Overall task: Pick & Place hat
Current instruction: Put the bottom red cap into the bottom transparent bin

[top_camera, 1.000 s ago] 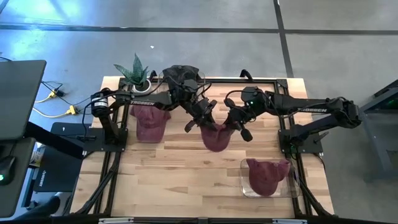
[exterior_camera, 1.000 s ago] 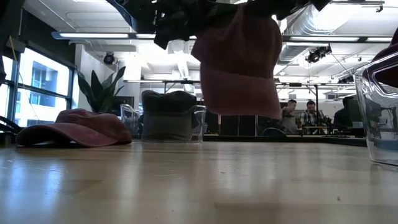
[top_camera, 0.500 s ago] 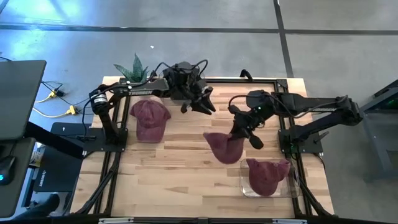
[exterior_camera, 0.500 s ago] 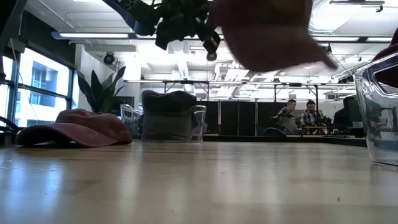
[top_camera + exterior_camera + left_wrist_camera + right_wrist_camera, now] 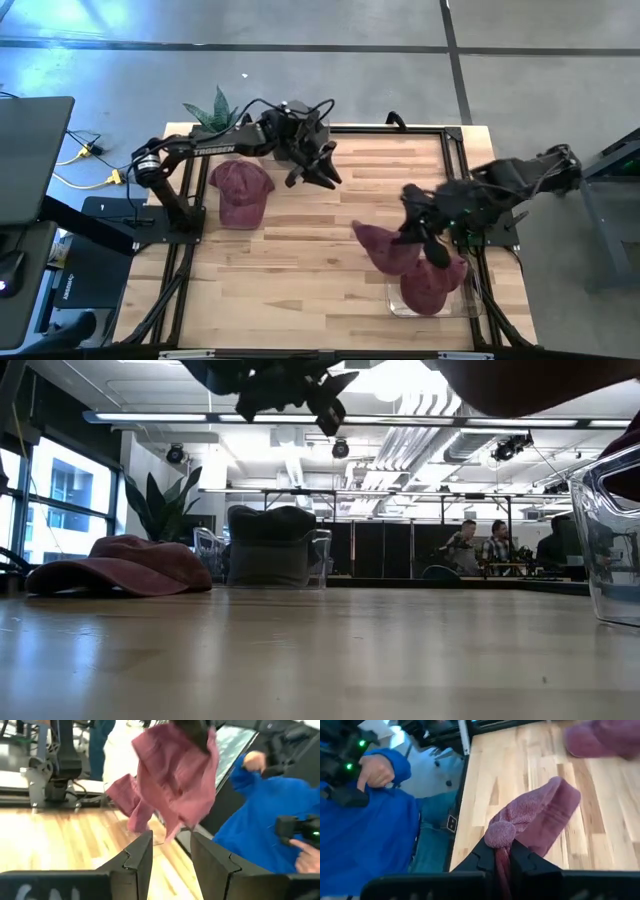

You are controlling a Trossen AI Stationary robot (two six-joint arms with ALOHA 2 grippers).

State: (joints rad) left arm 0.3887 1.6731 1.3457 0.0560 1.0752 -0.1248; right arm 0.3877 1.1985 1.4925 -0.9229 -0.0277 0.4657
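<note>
We saw the carried hat (image 5: pixel 520 385) cut off at the low view's top edge, and the clear bin (image 5: pixel 615 530) cut off at its right edge; the carried hat looked motion-blurred in the left wrist view.

Matt maroon cloth hat (image 5: pixel 540 817), soft and nubbly; pale smooth wood table (image 5: pixel 300 270); clear glossy plastic bin (image 5: pixel 615 540); dark matt fingers (image 5: pixel 137 857).

A second ago both grippers held the red hat (image 5: pixel 385 248) up together. The left gripper (image 5: pixel 318 172) let go and pulled back toward the plant (image 5: pixel 216 111); its fingers are now apart. The right gripper (image 5: pixel 424 232) kept its pinch on the hat and carried it over to the clear box (image 5: pixel 392 298).
</note>
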